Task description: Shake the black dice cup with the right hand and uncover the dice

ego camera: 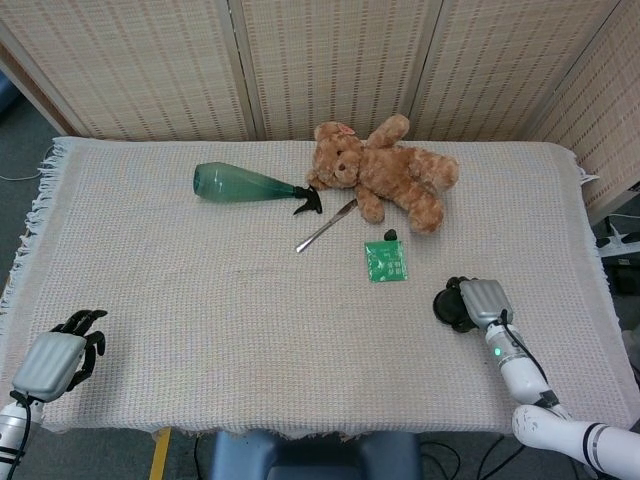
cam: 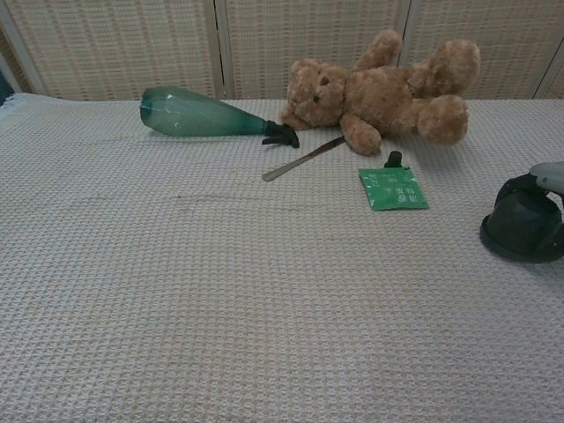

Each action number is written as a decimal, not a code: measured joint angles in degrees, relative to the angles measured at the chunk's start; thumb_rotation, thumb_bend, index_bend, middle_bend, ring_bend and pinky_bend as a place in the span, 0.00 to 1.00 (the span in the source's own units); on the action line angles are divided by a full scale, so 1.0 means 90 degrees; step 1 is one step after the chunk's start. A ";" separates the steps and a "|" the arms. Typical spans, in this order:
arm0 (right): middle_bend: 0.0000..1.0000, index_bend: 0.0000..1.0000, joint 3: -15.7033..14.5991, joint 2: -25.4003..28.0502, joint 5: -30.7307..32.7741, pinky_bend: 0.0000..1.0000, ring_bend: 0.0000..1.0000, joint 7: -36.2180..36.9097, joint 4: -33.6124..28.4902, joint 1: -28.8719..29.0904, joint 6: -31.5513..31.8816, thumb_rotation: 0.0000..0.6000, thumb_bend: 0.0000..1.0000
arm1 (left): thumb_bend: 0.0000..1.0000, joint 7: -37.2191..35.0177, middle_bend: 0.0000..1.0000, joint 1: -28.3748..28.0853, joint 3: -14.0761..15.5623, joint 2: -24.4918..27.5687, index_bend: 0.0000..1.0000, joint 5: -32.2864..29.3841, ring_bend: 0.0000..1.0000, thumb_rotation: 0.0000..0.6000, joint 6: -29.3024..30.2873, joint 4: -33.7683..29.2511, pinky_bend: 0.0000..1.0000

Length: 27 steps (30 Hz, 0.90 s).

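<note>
The black dice cup (cam: 520, 231) stands mouth down on the woven cloth at the right side; the head view shows the cup (ego camera: 447, 305) partly covered. My right hand (ego camera: 481, 301) grips it from the right side, and only the edge of the hand (cam: 548, 176) shows in the chest view. No dice are visible; the cup hides whatever is under it. My left hand (ego camera: 62, 355) hovers near the front left corner of the table, fingers spread, holding nothing.
A brown teddy bear (ego camera: 385, 172) lies at the back, with a green bottle (ego camera: 240, 184) on its side to the left. A metal knife (ego camera: 325, 225) lies to the bear's front left and a green packet (ego camera: 385, 261) between the bear and the cup. The table's right edge (ego camera: 600, 270) is close.
</note>
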 measured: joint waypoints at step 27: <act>0.20 0.23 -0.0194 0.0474 -0.0230 0.35 0.20 -0.0020 -0.0607 -0.0170 0.0734 1.00 0.09 | 0.76 0.0038 0.18 -0.0033 -0.0005 -0.0020 0.57 -0.0058 0.14 1.00 -0.0091 0.0005 0.44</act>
